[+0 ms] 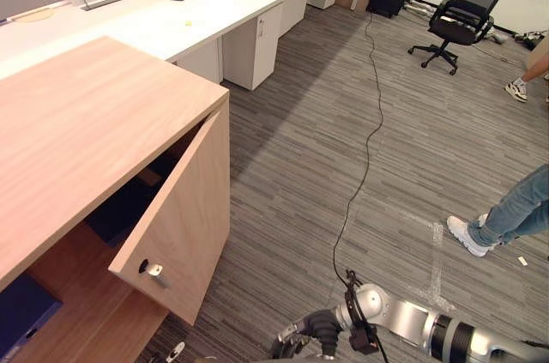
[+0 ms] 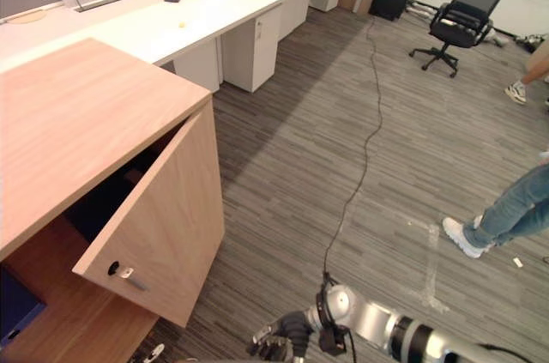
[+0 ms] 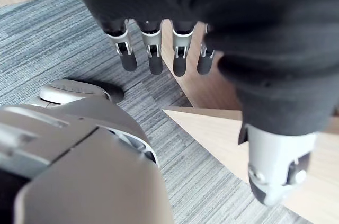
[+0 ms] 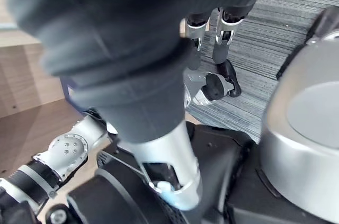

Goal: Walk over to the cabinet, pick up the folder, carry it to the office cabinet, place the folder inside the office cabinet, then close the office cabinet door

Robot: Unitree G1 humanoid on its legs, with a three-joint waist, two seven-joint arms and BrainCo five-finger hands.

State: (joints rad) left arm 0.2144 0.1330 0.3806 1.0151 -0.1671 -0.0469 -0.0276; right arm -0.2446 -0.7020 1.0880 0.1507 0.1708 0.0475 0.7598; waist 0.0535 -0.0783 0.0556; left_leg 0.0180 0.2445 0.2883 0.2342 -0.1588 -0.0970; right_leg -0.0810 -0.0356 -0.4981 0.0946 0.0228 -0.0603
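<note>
The right arm comes in low from the right, bent at the elbow, with the right hand (image 1: 309, 329) hanging over the striped grey carpet (image 1: 309, 140). In its wrist view the fingers (image 4: 224, 37) point away, loosely straight and apart from the thumb, with nothing between them. The left hand (image 3: 180, 54) also hangs down. Its fingers are straight in a row, the thumb is well apart, and it holds nothing; carpet and pale wood lie just past the fingertips.

One wooden office cabinet (image 1: 86, 140) stands ahead and to the left of the right hand. One door (image 1: 184, 208) is swung partly open towards that hand, not touching it, with one small lock (image 1: 154, 271) near its free corner. One dark blue folder (image 1: 21, 311) lies inside the cabinet, well to the left of both hands. A second dark shape sits deeper behind the door; I cannot tell what it is.

Far ahead of the hands runs one long white desk (image 1: 197, 11), and one black office chair (image 1: 467, 11) stands ahead to the right. Two people show at the right: a jeans-clad leg (image 1: 515, 213) with a white shoe, and farther off another shoe (image 1: 517, 88).
</note>
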